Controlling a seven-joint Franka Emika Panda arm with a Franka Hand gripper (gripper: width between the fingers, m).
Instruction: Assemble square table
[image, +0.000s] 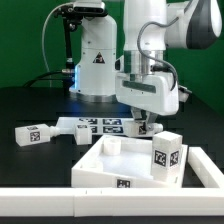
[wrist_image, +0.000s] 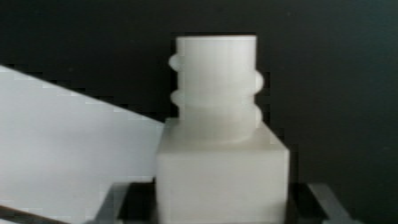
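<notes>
The square table top (image: 120, 168) is a white tray-like square with a raised rim, lying in the front middle of the exterior view. One tagged white leg (image: 167, 155) stands at its right corner. Another leg (image: 33, 135) lies on the black table at the left. My gripper (image: 145, 126) hangs over the top's far edge and is shut on a third white leg (wrist_image: 221, 130). In the wrist view its threaded end points away from the camera. Dark fingers (wrist_image: 317, 200) flank its square body. In the exterior view the held leg is partly hidden by the hand.
The marker board (image: 95, 125) lies flat behind the table top, just left of my gripper. A long plain white rail (image: 100, 206) runs along the front edge. The robot base (image: 95, 65) stands at the back.
</notes>
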